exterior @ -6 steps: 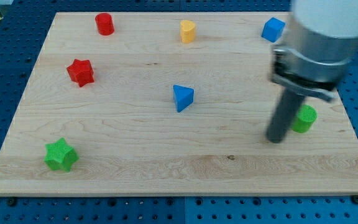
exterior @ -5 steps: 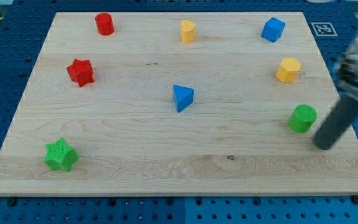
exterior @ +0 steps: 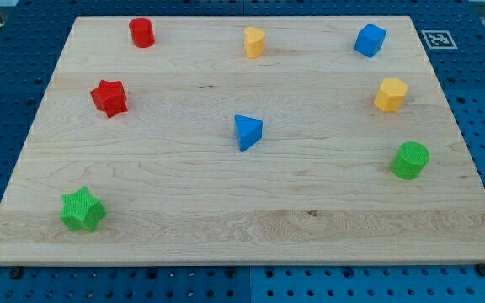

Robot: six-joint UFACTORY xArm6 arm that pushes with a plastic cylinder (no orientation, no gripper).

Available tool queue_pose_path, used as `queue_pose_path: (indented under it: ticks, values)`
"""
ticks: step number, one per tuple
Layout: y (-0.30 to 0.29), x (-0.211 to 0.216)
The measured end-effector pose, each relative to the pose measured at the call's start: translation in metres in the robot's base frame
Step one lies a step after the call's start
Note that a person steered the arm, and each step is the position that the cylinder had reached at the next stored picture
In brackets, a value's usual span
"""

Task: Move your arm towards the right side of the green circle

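Note:
The green circle point(exterior: 410, 160), a short green cylinder, stands near the right edge of the wooden board point(exterior: 327, 210). Only a sliver of my rod's tip shows at the right edge of the view now. The yellow hexagon point(exterior: 390, 94) stands above the green circle.
A blue cube point(exterior: 370, 39) is at the top right. A yellow block point(exterior: 254, 41) is at top centre, a red cylinder point(exterior: 142, 32) at top left. A red star point(exterior: 109, 98) is at the left, a blue triangle point(exterior: 247, 132) in the middle, a green star point(exterior: 82, 209) at bottom left.
The rod swept from the left of the green circle to its right, then went on to the right edge of the view, where its tip still just shows. No block has moved.

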State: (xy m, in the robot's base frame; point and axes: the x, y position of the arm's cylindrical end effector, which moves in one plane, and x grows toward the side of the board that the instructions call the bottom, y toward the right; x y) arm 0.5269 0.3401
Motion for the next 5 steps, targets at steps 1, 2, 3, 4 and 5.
queue_pose_path:
  ticks: [1,2,3,4,5]
  values:
    - [-0.024,0.004]
    - [-0.077,0.005]
    - [-0.067,0.003]
    - [-0.072,-0.017]
    - [-0.127,-0.018]
